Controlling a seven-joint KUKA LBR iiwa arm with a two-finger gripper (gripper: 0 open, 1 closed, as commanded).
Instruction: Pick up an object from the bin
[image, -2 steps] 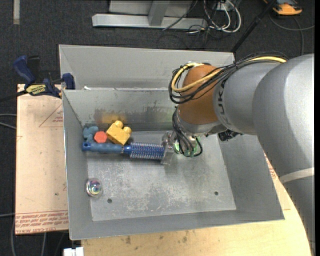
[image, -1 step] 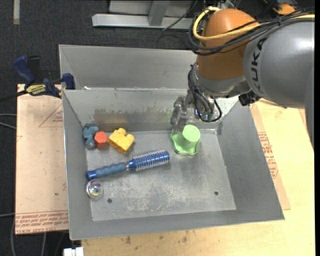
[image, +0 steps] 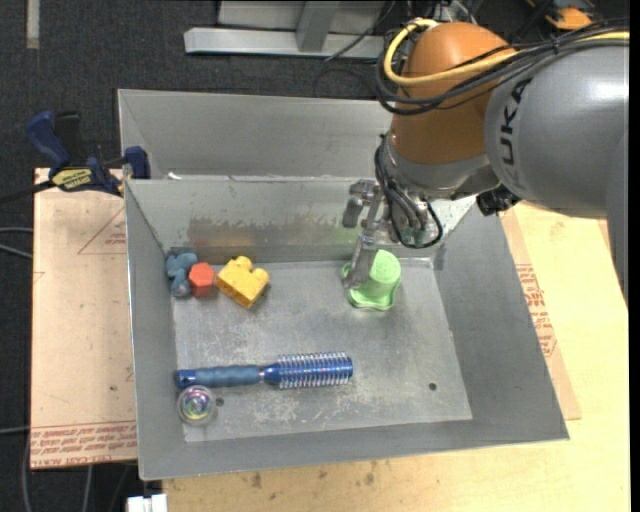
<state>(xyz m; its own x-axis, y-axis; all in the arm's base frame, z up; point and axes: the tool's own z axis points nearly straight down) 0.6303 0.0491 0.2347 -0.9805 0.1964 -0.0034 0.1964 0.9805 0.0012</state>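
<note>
The tool hangs at the back right of the grey bin. A small green cup-like thing sits upright just below it, a little to its right. I cannot tell whether the tool is wide or narrow.

Two blocks, one toy, cup, brush, ball

1. Camera view: single camera mounted above the grey metal bin, looking down, tilted somewhat to one side.
2. Range: moderate; whole bin in frame, with surroundings at the margins.
3. Orientation: arm enters from the right.
</note>
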